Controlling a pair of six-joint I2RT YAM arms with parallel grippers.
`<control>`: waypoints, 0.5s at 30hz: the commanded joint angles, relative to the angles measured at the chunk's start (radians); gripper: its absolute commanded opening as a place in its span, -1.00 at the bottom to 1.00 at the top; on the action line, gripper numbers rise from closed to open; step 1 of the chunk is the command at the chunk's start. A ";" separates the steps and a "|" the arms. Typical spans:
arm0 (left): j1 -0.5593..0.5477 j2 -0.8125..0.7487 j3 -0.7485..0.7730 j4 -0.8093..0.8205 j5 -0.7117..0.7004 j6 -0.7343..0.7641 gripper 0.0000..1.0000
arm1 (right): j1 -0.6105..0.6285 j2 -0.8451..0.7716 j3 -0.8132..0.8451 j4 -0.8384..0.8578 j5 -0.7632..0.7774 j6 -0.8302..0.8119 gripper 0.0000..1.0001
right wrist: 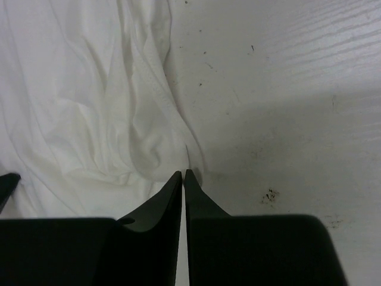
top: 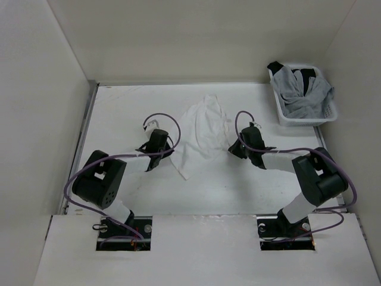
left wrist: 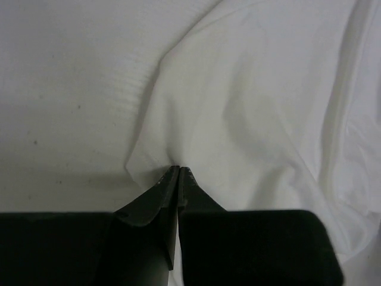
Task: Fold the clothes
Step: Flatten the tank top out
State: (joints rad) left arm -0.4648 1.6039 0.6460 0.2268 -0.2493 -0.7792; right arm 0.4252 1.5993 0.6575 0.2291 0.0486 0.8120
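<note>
The clothes (top: 201,132), a thin wrinkled white garment, lie spread on the table's middle. My left gripper (top: 168,147) is at its left edge. In the left wrist view the left gripper (left wrist: 180,168) is shut on the cloth (left wrist: 250,107) near a corner, and creases run into the tips. My right gripper (top: 233,146) is at the garment's right edge. In the right wrist view the right gripper (right wrist: 183,173) has its jaws drawn nearly together on a raised ridge of the bunched cloth (right wrist: 101,101), with a thin slit between them.
A white basket (top: 284,117) holding grey and black cloth stands at the back right. White walls close in the table (top: 119,113) on the left, back and right. Dark specks mark the tabletop (right wrist: 271,195) beside the right gripper.
</note>
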 commanded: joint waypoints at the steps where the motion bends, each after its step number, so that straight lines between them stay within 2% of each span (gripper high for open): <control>1: -0.016 -0.086 -0.115 -0.099 0.073 -0.071 -1.00 | -0.009 -0.024 0.019 0.026 0.008 0.013 -0.91; 4: -0.059 -0.252 -0.186 -0.168 0.065 -0.130 -1.00 | -0.033 -0.084 0.025 -0.023 0.074 -0.020 -0.97; 7: -0.149 -0.419 -0.221 -0.294 0.019 -0.211 -0.97 | -0.045 -0.113 0.060 -0.080 0.144 -0.075 -0.97; 9: -0.223 -0.513 -0.227 -0.365 -0.036 -0.258 -0.85 | -0.052 -0.114 0.076 -0.099 0.165 -0.096 -0.97; 10: -0.252 -0.550 -0.226 -0.388 -0.066 -0.259 -0.71 | -0.055 -0.116 0.079 -0.100 0.165 -0.103 -0.96; 12: -0.278 -0.605 -0.203 -0.441 -0.125 -0.230 -0.48 | -0.052 -0.111 0.082 -0.100 0.155 -0.115 -0.84; 15: -0.274 -0.657 -0.160 -0.495 -0.255 -0.157 -0.32 | -0.052 -0.092 0.090 -0.100 0.152 -0.126 -0.42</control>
State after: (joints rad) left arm -0.7422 0.9844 0.4309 -0.1711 -0.3458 -0.9707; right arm 0.3733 1.5074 0.7120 0.1398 0.1749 0.7223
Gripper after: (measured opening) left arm 0.330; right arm 0.254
